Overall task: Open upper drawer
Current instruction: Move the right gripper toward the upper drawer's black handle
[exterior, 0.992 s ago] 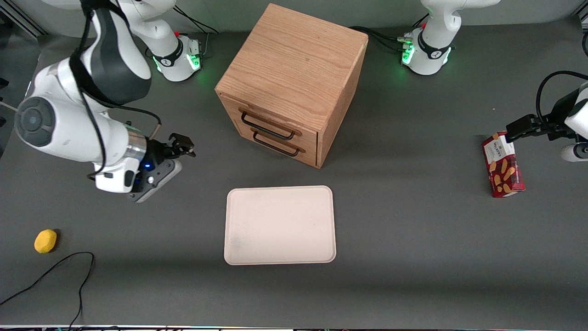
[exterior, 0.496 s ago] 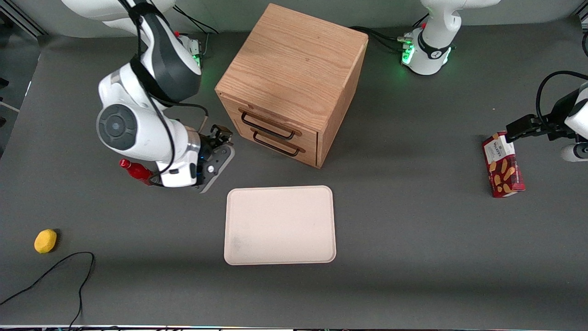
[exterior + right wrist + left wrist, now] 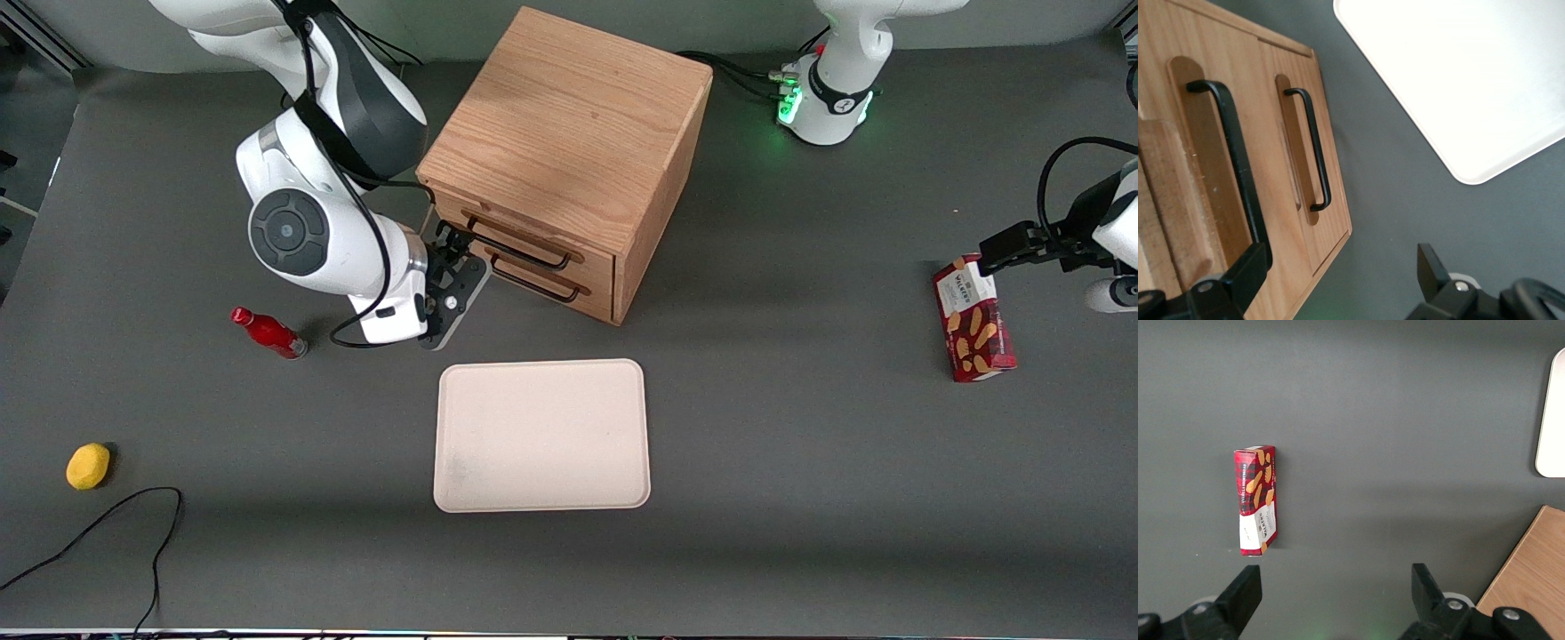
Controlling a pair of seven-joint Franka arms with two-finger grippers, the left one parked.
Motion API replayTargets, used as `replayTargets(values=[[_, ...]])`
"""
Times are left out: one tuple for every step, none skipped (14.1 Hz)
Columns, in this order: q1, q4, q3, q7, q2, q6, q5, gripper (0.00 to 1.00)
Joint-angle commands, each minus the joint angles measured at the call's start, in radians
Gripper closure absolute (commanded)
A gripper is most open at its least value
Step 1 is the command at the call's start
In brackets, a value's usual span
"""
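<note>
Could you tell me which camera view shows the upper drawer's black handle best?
The right wrist view: the upper drawer's handle runs close and large, with the open end effector by it. The front view shows it small. The left wrist view shows only a cabinet corner.

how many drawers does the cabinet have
2. The upper drawer sits directly under the cabinet top; the lower drawer sits beneath it. Both look closed. The gripper, fingers open, is at the upper handle's end toward the working arm.
</note>
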Motion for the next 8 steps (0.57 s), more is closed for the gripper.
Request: replayTargets(values=[[0.023, 0.011, -0.009, -0.007, 0.015, -0.027, 0.019, 0.0], [0.025, 0.009, -0.009, -0.004, 0.017, -0.028, 0.02, 0.0], [0.035, 0.008, -0.008, 0.008, 0.022, -0.033, 0.025, 0.0], [0.044, 0.005, -0.008, 0.011, 0.023, -0.034, 0.029, 0.0], [0.045, -0.006, -0.008, 0.011, 0.023, -0.035, 0.035, 0.0], [0.046, -0.009, -0.008, 0.011, 0.023, -0.035, 0.06, 0.0], [0.046, -0.009, -0.008, 0.013, 0.029, -0.035, 0.075, 0.0], [0.048, -0.009, -0.008, 0.017, 0.038, -0.035, 0.092, 0.0]])
